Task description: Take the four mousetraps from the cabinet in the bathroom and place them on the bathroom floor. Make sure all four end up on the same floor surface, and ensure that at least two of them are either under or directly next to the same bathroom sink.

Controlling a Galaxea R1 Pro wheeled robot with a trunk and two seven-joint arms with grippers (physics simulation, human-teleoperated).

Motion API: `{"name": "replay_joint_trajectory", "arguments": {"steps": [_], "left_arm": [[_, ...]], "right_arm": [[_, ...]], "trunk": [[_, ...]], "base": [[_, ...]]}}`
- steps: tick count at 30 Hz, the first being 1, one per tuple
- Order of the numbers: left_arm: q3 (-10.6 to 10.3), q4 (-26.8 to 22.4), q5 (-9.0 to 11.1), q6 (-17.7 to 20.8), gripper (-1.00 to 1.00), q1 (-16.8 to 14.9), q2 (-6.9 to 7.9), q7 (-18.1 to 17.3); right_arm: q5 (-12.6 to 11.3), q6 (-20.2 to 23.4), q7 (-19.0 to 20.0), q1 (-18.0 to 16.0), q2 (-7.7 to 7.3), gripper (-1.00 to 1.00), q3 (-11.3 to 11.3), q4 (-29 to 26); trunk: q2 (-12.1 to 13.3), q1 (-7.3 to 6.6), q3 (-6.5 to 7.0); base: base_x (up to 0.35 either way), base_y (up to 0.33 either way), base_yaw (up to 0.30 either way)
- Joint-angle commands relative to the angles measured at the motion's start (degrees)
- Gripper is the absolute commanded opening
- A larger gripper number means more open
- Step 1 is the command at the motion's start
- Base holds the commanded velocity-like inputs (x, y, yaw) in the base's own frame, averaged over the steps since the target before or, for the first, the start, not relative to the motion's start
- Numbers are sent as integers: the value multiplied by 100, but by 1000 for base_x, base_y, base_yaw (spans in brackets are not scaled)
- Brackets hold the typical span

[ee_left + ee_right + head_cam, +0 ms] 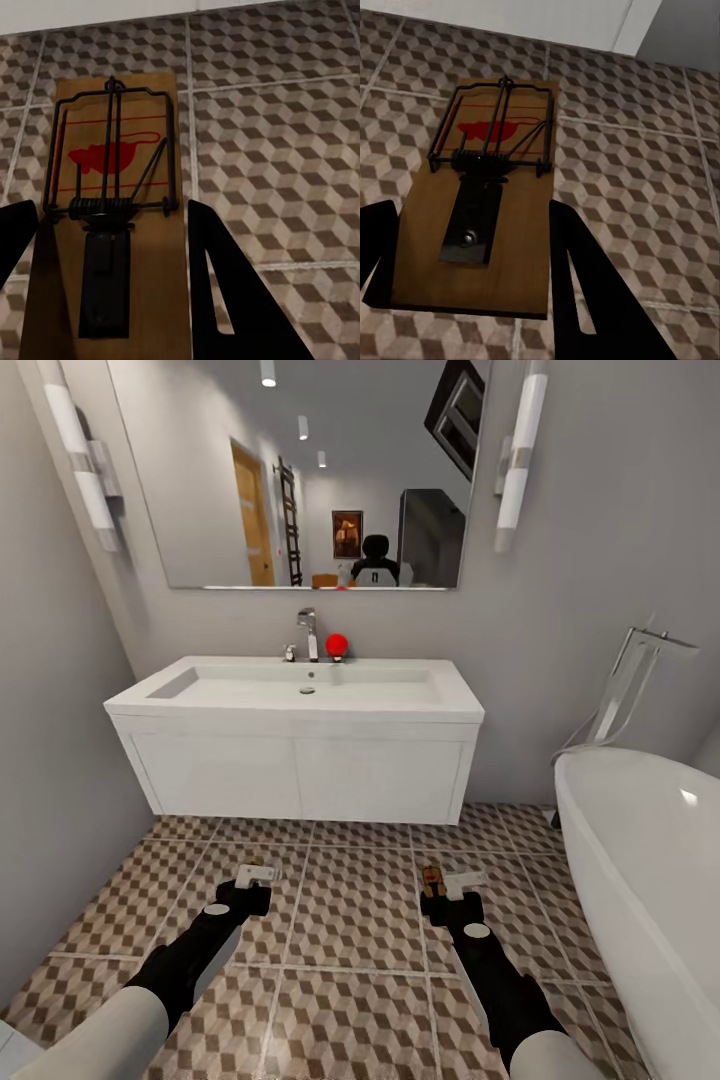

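I hold one flat tan wooden mousetrap with dark wire (pixel 112 225) pinched between the fingers of my left gripper (pixel 255 880), and a second such mousetrap (pixel 487 217) pinched in my right gripper (pixel 450 887). Both hang low over the cube-patterned brown and beige floor tiles (pixel 350 920), before the white sink vanity (pixel 300 760), because at least two traps must lie beside it.

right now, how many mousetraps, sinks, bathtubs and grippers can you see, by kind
mousetraps: 2, the left gripper's mousetrap and the right gripper's mousetrap
sink vanity: 1
bathtub: 1
grippers: 2, left gripper and right gripper
total: 6
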Motion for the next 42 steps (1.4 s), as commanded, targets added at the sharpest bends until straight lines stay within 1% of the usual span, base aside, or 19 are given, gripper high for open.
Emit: {"name": "replay_joint_trajectory", "arguments": {"steps": [1, 27, 33, 42], "left_arm": [[-49, -13, 58, 25, -100, -4, 9, 55], [-55, -5, 58, 23, -100, -4, 3, 55], [-57, 67, 53, 23, -100, -4, -41, 55], [-57, 75, 52, 23, -100, -4, -49, 55]], "right_arm": [[37, 39, -7, -2, 2, -100, 1, -10], [37, 39, -7, -2, 2, -100, 1, -9], [37, 39, -7, -2, 2, -100, 1, -9], [37, 39, -7, -2, 2, -100, 1, -6]], "trunk": [[-44, 22, -33], [-1087, 593, -737], [-1328, 725, -899], [-1689, 922, -1142]], "base": [[0, 0, 0], [0, 0, 0], [0, 0, 0], [0, 0, 0]]}}
